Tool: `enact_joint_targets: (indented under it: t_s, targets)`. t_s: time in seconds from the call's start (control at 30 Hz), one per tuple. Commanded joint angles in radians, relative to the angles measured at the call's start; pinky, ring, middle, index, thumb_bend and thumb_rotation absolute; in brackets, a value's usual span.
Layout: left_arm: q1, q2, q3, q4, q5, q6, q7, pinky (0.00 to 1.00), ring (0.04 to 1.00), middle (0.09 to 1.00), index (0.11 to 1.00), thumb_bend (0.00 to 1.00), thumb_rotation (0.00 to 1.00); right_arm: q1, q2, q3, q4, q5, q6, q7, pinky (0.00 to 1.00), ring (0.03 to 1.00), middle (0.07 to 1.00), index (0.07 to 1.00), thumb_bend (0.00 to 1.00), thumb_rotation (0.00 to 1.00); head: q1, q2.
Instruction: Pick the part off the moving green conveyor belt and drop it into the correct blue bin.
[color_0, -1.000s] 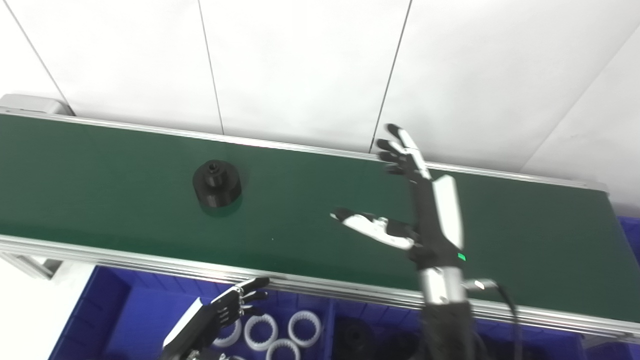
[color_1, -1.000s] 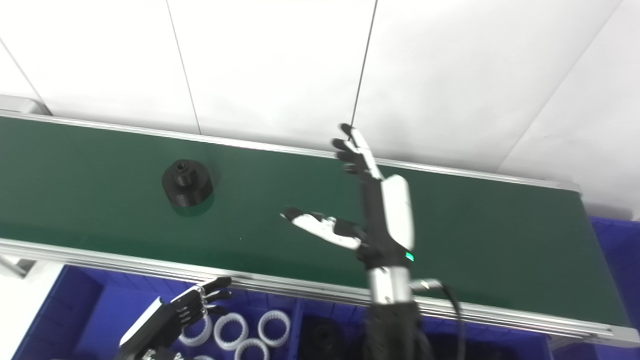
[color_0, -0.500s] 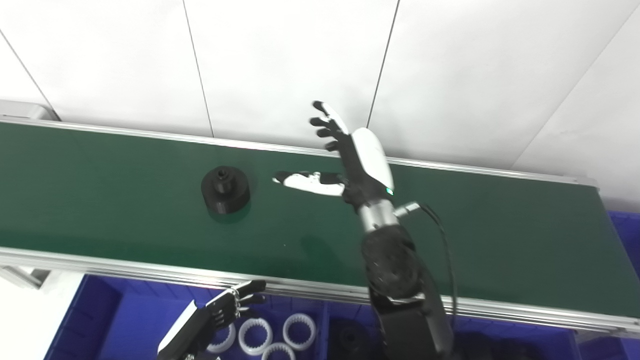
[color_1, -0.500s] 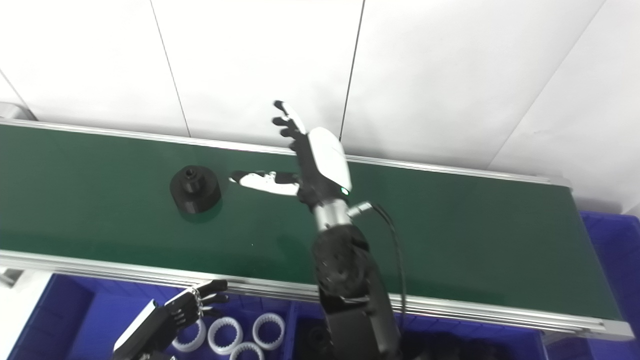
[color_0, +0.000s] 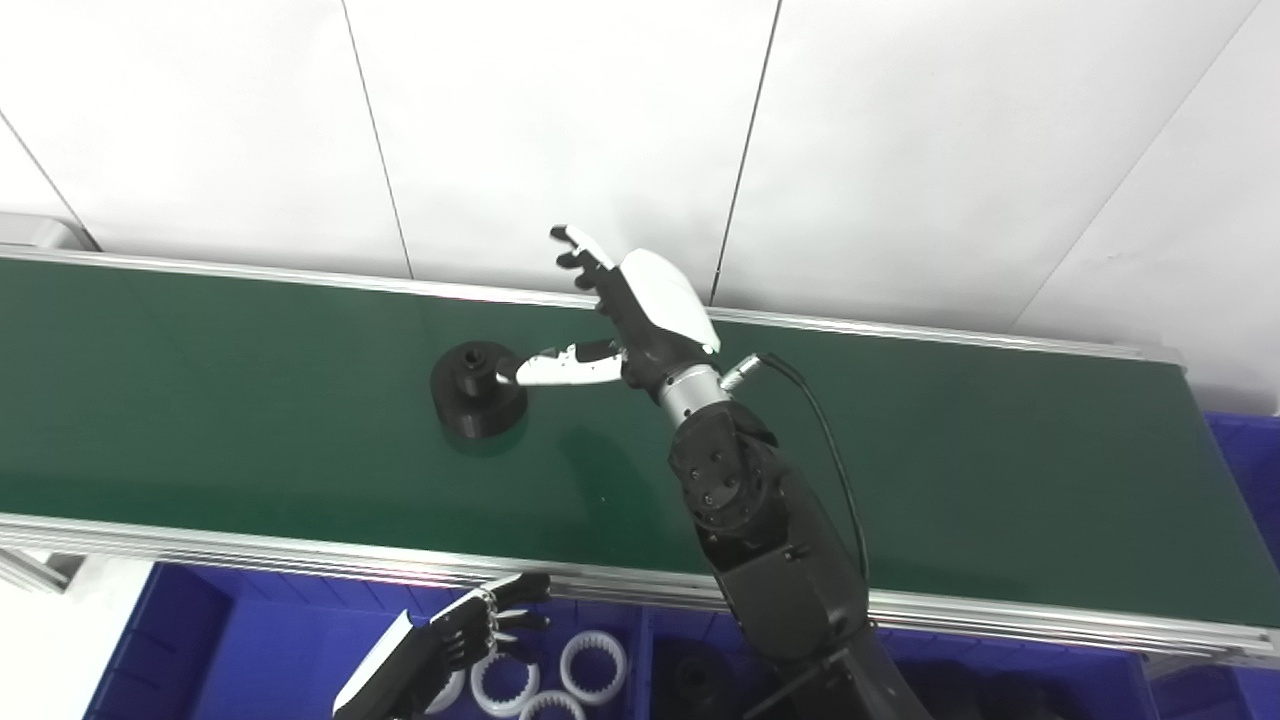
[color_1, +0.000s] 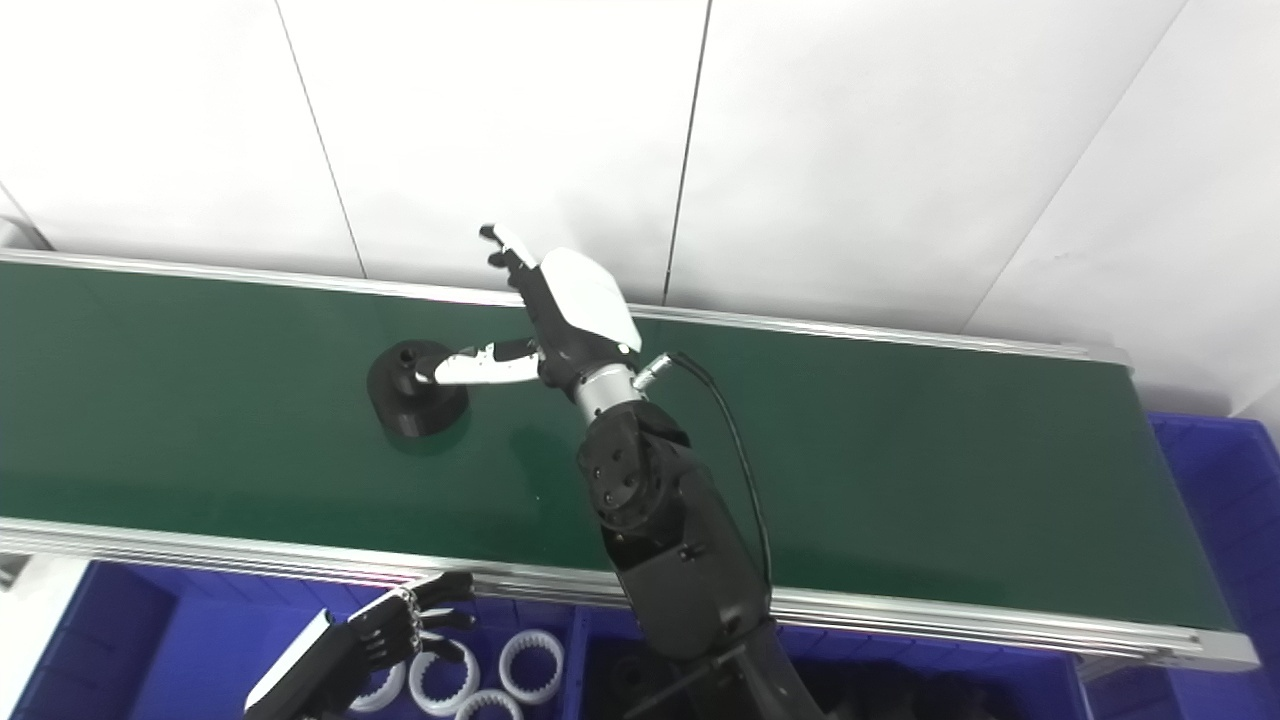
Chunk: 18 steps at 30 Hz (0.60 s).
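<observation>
A black round part (color_0: 476, 401) with a raised hub stands on the green conveyor belt (color_0: 1000, 470), left of centre. My right hand (color_0: 630, 320) is open above the belt just right of the part, its thumb tip over the part's top and its fingers stretched toward the far rail. It holds nothing. My left hand (color_0: 450, 640) is open and empty, low in front of the belt, over the blue bin (color_0: 250, 650) with white rings. The part also shows in the right eye view (color_1: 415, 392).
Several white toothed rings (color_0: 590, 655) lie in the left blue bin. A neighbouring bin compartment (color_0: 700, 680) holds dark parts, mostly hidden by my right arm. Another blue bin (color_0: 1245, 470) stands past the belt's right end. A white panelled wall is behind the belt.
My right hand has swung left and farther across the belt, from mid-belt to beside the part. The part has drifted slightly right. The left hand has barely moved.
</observation>
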Motion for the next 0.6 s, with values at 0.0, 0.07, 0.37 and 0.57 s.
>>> enact_joint_targets:
  t_s: [0.0,0.07,0.37,0.57]
  targets:
    - [0.001,0.002,-0.012,-0.01,0.004,-0.027,0.013,0.61,0.753,0.859,0.851,0.83,0.15,-0.053,0.006,0.019,0.002,-0.007,0.0,0.005,0.75,0.839,0.883,0.94,0.93,0.45,0.004,-0.003]
    - [0.002,0.0,-0.015,-0.011,-0.001,-0.027,0.012,0.61,0.752,0.86,0.849,0.84,0.14,-0.06,0.006,0.034,0.029,-0.009,0.003,0.007,0.74,0.844,0.892,0.936,0.95,0.45,0.007,-0.003]
    - [0.002,0.009,-0.064,-0.017,0.021,-0.027,0.063,0.62,0.766,0.87,0.848,0.83,0.13,-0.077,0.008,0.064,0.111,0.009,0.043,0.046,0.8,0.864,0.912,0.954,1.0,0.39,0.027,-0.003]
    - [0.008,0.02,-0.105,-0.029,0.038,-0.027,0.132,0.62,0.76,0.865,0.839,0.84,0.13,-0.097,-0.008,0.076,0.169,0.005,0.057,0.056,0.8,0.883,0.926,0.957,1.0,0.32,0.038,0.0]
